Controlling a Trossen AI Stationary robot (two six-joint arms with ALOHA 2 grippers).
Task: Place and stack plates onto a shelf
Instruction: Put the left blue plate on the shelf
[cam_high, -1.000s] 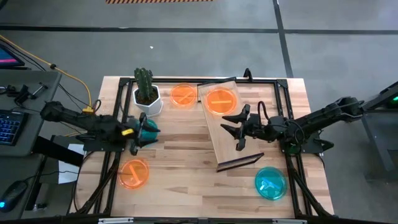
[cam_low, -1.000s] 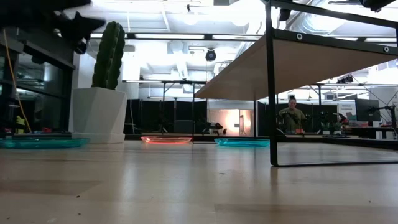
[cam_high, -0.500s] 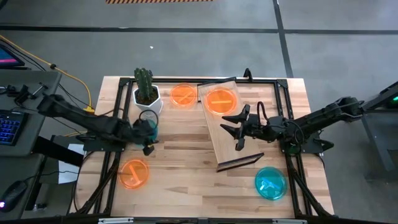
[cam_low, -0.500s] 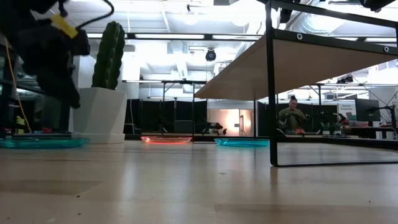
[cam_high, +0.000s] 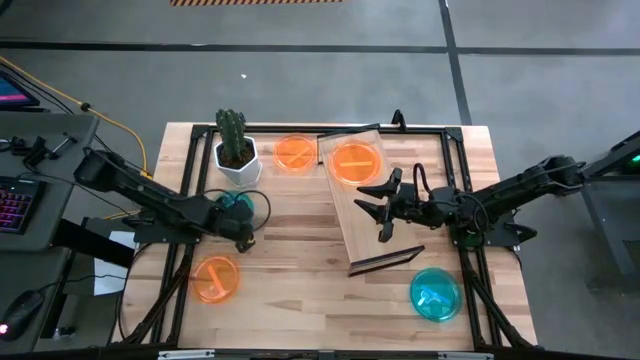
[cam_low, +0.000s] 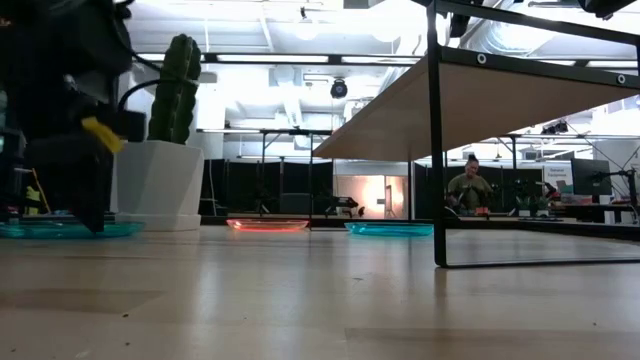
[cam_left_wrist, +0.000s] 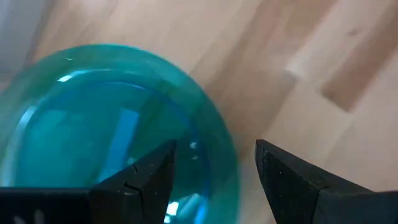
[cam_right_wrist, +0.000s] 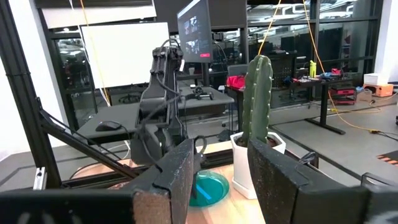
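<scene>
Butcher-block planks make up the table (cam_high: 290, 250), with a grey workshop floor around it. Low over its left half, the left gripper (cam_high: 240, 232) stands with its fingers spread, straddling the rim of a teal plate (cam_left_wrist: 106, 130) that lies flat on the wood just in front of the cactus pot (cam_high: 237, 160); nothing is clamped yet. Outward from there, one orange plate (cam_high: 215, 278) lies nearer the front edge than the pot, and another orange plate (cam_high: 295, 153) lies just beside the pot toward the shelf (cam_high: 365, 205). An orange plate (cam_high: 354, 162) already rests on the shelf's far end. The right gripper (cam_high: 378, 210) hovers over the shelf's middle, fingers parted and empty, and a second teal plate (cam_high: 434, 293) lies well beyond the shelf from the pot. These plates look thin, light and stiff, with a glossy plastic surface likely to slip, so the raised rim seems the only sensible hold: one finger inside, one outside, pinched firmly before lifting.
</scene>
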